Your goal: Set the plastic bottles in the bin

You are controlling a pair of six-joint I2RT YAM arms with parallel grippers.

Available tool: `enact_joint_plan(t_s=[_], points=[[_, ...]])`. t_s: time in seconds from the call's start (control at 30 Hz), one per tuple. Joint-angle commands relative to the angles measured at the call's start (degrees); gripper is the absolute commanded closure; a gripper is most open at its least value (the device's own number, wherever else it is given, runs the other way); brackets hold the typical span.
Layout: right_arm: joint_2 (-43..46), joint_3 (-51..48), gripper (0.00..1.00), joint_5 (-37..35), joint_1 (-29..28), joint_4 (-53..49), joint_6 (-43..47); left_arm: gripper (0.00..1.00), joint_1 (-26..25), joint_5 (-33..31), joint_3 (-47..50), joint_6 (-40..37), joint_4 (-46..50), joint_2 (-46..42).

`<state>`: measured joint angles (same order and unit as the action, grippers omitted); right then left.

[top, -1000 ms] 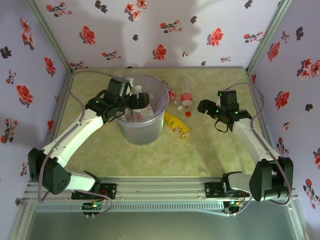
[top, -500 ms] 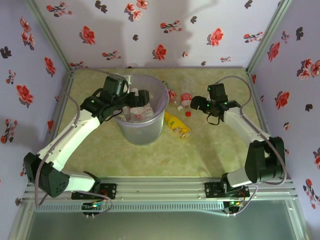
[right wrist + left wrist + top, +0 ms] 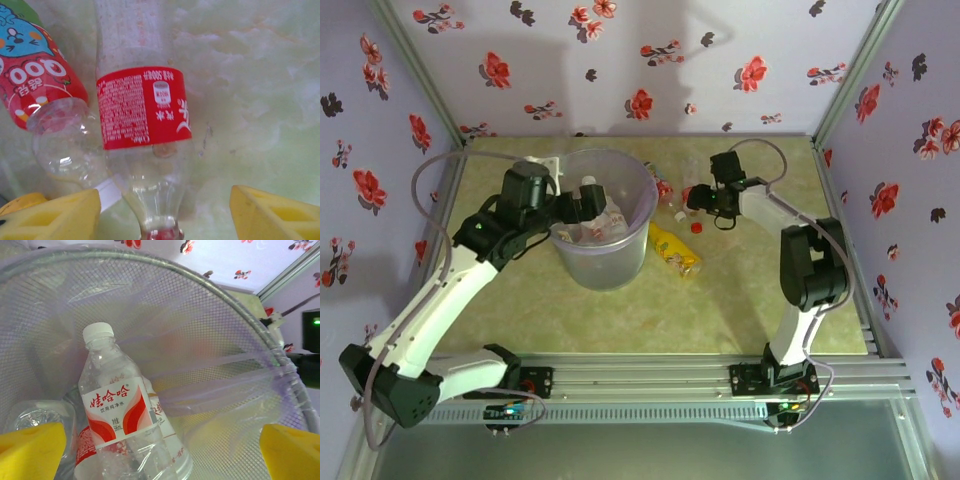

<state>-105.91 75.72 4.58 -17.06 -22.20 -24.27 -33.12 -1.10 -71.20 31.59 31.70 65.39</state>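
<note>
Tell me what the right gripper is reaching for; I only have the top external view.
Observer: In the right wrist view, the right gripper straddles the neck of a lying clear bottle with a red label, jaws open, not touching it.
Operator: Anything crowding it?
Observer: A cartoon-labelled bottle lies right beside it, on that picture's left.
Operator: And the left gripper?
Observer: The left wrist view shows the left gripper open over the bin; a white-capped bottle rests inside, clear of the gripper.
</note>
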Motion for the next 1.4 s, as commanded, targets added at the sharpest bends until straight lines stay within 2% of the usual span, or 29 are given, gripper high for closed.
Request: enact_joint_plan(t_s=[0.0,0.1,0.23,0.5,0.67,0.83,0.97,1.37], points=[[-3.2,4.1,0.24,-1.0,-0.7,-0.3,1.7,0.00,-0.2,-1.2,1.0,1.9,-0.1,-1.3],[-6.1,6.7,0.23,-1.1,-0.9,-1.1,2.1,0.00,-0.2,-0.9,1.5,2.3,-0.3,-1.3],[-9.5,9.4,0.30,-1.3,-0.9,-2.1,2.1,0.00,-0.1,-0.9,1.7,2.2,-0.1,-1.2],[-13.6,12.6,0.37,-1.9,-1.0,-3.3,2.1,0.00,-0.2,-0.9,1.0,1.6,-0.2,-0.7],[-15.6,12.7,0.36,-2.5,-1.0,-3.7,1.9,0.00,-0.2,-0.8,-0.4,0.9,-0.1,0.4],[-17.2,13.5,0.28,-2.6,-1.0,-4.6,1.9,0.01,-0.3,-0.6,-1.3,0.6,-0.1,1.0],[-17.2,13.3,0.28,-2.7,-1.0,-4.1,1.9,0.00,-0.2,-0.7,-1.6,0.5,0.0,1.6],[-16.2,13.8,0.39,-4.0,-0.9,-5.4,2.8,0.00,-0.2,-0.3,-3.3,0.0,-0.2,3.1]])
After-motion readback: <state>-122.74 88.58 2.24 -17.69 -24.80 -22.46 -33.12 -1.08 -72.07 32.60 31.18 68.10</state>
